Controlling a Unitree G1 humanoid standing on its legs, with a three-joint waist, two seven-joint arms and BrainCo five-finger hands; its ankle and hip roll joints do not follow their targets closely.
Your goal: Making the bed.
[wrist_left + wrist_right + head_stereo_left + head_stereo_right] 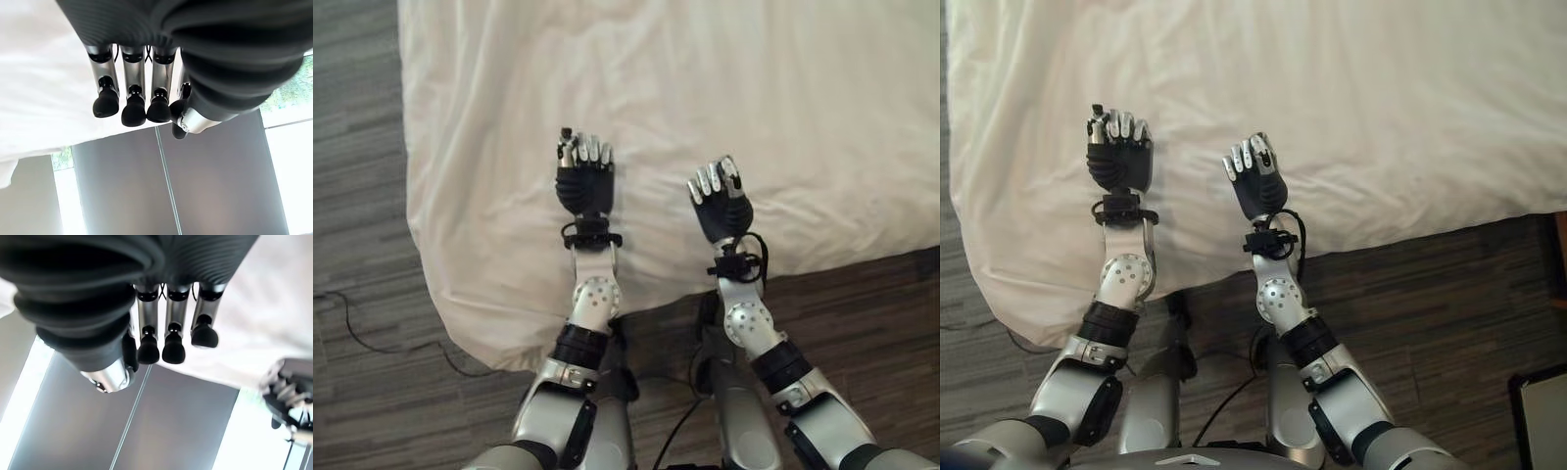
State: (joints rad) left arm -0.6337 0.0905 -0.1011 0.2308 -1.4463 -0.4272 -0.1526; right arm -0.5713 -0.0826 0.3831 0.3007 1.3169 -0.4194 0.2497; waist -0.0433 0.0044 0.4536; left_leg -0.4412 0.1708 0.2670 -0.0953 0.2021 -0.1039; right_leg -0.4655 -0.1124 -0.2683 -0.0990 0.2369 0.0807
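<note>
White duvet (705,108) spread over bed near its corner, left hand (584,168) held above it with fingers curled, nothing gripped, right hand (720,199) just beside, fingers likewise curled and empty, duvet edge draped toward dark wood-pattern floor (357,225).

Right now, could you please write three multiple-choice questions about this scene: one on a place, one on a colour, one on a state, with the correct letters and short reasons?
1. Where are both hands?
A. Above the white duvet, near its edge
B. On the floor
C. Under a pillow

2. What colour is the duvet?
A. Blue
B. White
C. Red

3. How are the fingers of both hands?
A. Curled, holding nothing
B. Pinching a pillow
C. Flat and spread wide

Answers:
1 A: the left hand and right hand show over the white duvet, short of the grey floor.
2 B: the cloth is white.
3 A: the wrist views show bent fingers with nothing between them.
</note>
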